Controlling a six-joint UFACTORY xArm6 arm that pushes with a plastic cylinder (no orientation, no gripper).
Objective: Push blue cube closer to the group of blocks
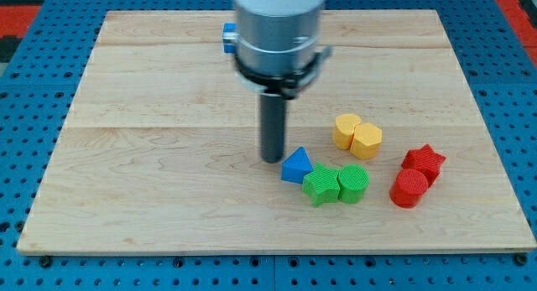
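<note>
1. Tip (272,160): bare rod, nothing held, just left of blue triangular block (295,166).
2. Blue cube (228,35): far side, mostly hidden behind arm; orientation unreadable.
3. Count: two green blocks (336,184), two yellow blocks (357,136), two red blocks (416,175).

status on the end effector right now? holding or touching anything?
No hand, only a rod, holding nothing. My tip sits just left of the blue triangular block; contact cannot be told.

pale wooden board (168,199) on blue perforated surface (33,90); red at top corners

text: none legible | labels: none | numbers: 0 readable
</note>
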